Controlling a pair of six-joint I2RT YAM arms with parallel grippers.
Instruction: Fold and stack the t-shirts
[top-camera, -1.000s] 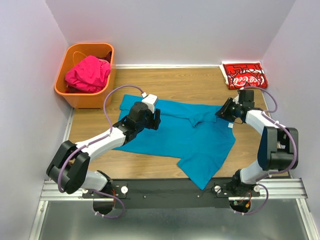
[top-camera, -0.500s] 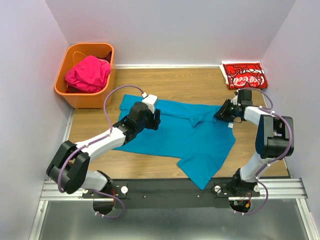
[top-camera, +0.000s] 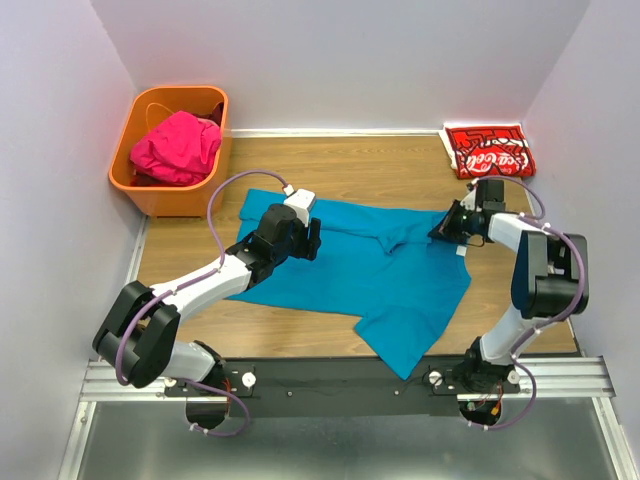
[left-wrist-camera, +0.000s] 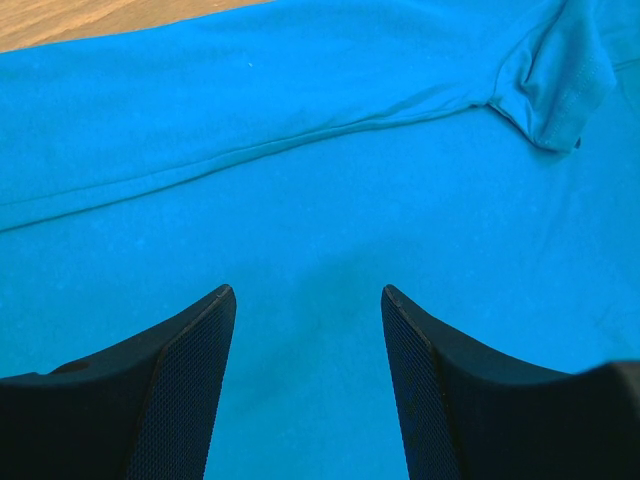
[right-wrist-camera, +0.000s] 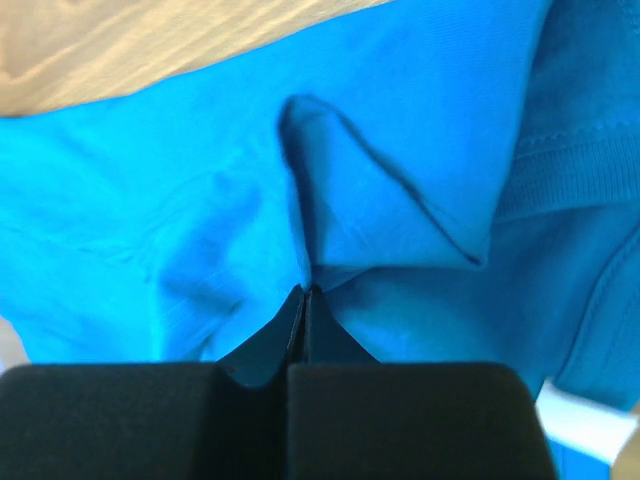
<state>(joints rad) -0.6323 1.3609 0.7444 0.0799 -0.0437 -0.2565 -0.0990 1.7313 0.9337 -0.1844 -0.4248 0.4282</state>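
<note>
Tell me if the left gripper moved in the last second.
No. The left gripper stays equally far from the orange basket, over the blue shirt.

Lab cell: walled table (top-camera: 350, 160), mounting rail (top-camera: 565, 376)

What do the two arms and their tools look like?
The left arm and right arm have white links and bulky black joints. A lilac cable loops along each. The left tool and right tool have black fingers; the left's are mesh-textured inside.
</note>
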